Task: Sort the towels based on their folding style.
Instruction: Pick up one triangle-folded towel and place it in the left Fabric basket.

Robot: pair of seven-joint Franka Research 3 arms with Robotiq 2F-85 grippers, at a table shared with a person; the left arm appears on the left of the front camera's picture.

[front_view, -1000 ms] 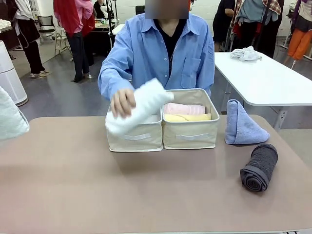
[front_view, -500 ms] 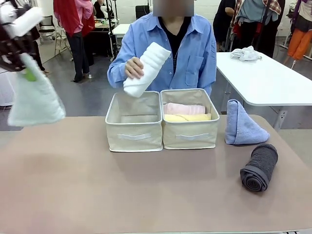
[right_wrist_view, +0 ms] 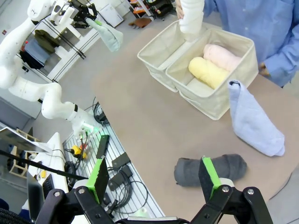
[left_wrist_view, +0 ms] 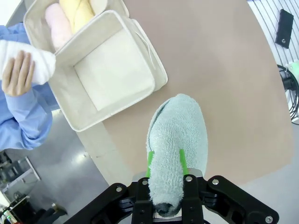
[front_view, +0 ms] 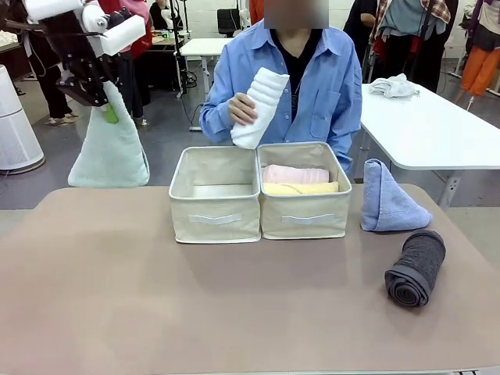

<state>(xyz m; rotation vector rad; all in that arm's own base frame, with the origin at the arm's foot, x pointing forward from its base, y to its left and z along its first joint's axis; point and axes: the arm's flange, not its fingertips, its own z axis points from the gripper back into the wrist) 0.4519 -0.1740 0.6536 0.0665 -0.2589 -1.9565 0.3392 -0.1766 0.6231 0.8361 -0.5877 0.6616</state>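
Observation:
My left gripper hangs high over the table's far left corner, shut on the tip of a grey-green cone towel that dangles below it. In the left wrist view the green pads pinch the same towel. A person's hand holds a white rolled towel upright above the back of the two beige bins. The left bin holds no towel. In the right bin lie a pink roll and a yellow roll. A light blue cone and a dark grey roll rest at the table's right. My right gripper is open, above the dark grey roll.
A white table stands beyond the right edge, with a whitish rag on it. Cables and a rack lie off the table's side in the right wrist view. People stand in the background.
My left arm has swung up and to the right with the grey-green cone towel. The person has lifted the white roll from the left bin and moved it right, up to chest height.

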